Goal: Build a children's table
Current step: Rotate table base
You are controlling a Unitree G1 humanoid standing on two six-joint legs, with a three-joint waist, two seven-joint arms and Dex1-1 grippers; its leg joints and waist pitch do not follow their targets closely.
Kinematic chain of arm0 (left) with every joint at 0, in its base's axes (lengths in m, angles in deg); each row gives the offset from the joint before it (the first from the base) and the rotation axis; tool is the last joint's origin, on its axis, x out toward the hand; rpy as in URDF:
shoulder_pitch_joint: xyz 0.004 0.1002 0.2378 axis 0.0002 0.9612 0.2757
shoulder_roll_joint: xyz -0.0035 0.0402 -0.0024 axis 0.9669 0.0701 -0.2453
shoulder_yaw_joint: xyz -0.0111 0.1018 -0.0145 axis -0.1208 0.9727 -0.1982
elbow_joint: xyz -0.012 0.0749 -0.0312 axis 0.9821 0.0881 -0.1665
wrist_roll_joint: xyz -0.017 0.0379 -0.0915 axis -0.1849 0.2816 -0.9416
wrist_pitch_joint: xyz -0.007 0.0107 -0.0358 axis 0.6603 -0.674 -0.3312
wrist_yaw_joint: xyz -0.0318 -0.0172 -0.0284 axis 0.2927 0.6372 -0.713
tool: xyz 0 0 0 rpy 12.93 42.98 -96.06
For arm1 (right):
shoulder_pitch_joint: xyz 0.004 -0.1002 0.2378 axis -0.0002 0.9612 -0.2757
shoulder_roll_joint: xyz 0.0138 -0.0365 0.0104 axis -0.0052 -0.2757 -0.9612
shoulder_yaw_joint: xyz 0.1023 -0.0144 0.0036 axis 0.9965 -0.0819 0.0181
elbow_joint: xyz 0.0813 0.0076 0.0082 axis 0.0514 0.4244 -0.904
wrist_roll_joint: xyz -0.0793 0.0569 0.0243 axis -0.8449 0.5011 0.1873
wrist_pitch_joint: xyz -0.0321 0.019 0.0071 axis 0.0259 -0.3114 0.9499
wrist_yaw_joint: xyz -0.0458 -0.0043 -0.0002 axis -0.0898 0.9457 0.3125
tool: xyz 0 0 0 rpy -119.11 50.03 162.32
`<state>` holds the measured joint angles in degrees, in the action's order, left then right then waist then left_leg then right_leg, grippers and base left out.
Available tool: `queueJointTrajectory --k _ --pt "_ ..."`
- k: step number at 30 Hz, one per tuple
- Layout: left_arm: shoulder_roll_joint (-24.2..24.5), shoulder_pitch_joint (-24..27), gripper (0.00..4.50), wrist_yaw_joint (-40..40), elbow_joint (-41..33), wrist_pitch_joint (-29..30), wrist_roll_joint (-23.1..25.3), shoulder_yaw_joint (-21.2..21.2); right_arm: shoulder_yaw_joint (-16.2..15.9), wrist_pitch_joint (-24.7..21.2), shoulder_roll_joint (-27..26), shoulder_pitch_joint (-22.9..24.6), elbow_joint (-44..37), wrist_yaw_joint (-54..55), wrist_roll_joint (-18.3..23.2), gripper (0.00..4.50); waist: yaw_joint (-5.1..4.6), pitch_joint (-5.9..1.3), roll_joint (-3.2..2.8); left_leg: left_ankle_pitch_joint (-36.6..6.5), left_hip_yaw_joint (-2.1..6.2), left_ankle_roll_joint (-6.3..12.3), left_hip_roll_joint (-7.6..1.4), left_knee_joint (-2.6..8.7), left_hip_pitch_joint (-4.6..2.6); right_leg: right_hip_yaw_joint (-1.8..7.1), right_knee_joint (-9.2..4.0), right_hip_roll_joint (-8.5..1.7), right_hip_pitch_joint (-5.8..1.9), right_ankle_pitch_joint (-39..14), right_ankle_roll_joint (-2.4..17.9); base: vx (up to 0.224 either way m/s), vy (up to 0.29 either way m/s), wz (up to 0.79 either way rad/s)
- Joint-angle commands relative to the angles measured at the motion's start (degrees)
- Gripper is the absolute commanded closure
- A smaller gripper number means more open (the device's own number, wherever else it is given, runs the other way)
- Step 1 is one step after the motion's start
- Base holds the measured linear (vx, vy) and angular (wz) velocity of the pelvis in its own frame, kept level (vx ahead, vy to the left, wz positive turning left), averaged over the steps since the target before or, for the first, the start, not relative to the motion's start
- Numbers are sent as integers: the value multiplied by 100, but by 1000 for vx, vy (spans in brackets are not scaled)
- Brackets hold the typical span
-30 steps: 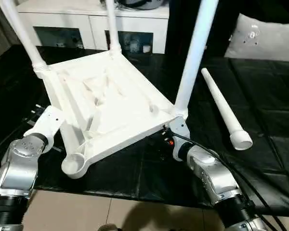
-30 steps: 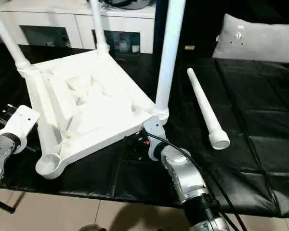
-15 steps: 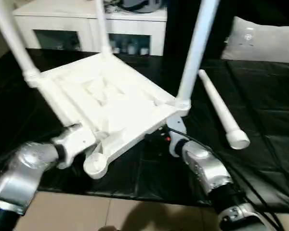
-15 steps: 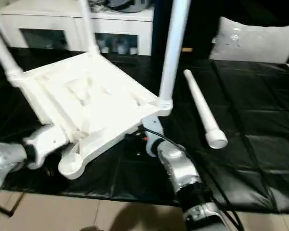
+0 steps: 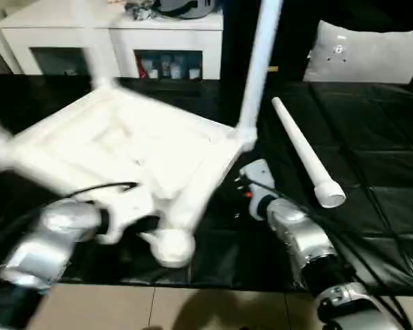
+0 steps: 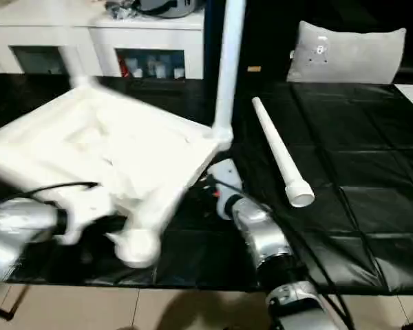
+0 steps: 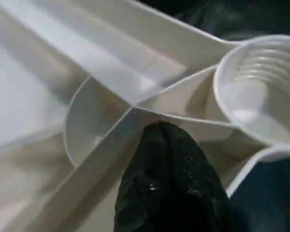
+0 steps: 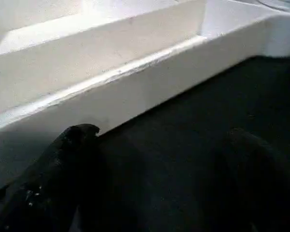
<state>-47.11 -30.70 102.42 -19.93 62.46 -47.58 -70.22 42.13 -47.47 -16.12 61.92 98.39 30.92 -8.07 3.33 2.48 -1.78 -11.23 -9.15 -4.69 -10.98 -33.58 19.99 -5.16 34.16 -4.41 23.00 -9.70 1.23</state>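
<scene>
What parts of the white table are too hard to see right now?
- Square white plastic table top: motion blur smears its ribs in both eye views.
- Upright white leg: its upper end is cut off by the frame edge.
- Left hand: the grip point is hidden behind its own black finger in the left wrist view.

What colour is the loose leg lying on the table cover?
White. The loose leg shows best in the left eye view, against the black cover.

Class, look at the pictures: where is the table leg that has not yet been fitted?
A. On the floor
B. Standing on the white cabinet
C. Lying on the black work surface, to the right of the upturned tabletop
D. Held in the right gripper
C: the loose leg lies flat on the black work surface, apart from the tabletop.
</scene>
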Motion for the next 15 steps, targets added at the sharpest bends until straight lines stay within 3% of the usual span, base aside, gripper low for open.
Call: queueJointTrajectory --k 1,4,8,14,15 --pt "-369 -110 449 -257 390 -334 113 414 -143 165 -194 -228 -24 -93 51 0 21 -299 -53 -1665 35 -52 -160 448 -9 315 -444 -386 -282 -1903 946 0 0 0" --pt "-835 -493 449 -998 882 -428 365 368 -57 177 -89 -204 -95 26 -26 0 16 -301 -41 -1653 31 -36 -159 443 -9 312 -459 -377 -284 -1963 879 0 0 0" --pt "-1305 -670 449 -1618 811 -127 473 323 131 -36 116 -165 -355 356 -101 0 50 -323 -28 -1363 26 9 -173 422 17 314 -435 -389 -312 -1746 916 0 0 0" --pt "-1921 -575 449 -2261 629 -235 252 0 433 -303 292 -136 -819 827 -150 0 89 -392 -17 -673 11 210 -153 342 80 305 -328 -360 -356 -675 1133 0 0 0" --pt "-1971 -552 449 -2345 576 -231 202 -77 466 -387 311 -150 -867 926 -188 0 100 -399 -63 -574 16 254 -159 335 86 296 -308 -358 -345 -507 1172 0 0 0"
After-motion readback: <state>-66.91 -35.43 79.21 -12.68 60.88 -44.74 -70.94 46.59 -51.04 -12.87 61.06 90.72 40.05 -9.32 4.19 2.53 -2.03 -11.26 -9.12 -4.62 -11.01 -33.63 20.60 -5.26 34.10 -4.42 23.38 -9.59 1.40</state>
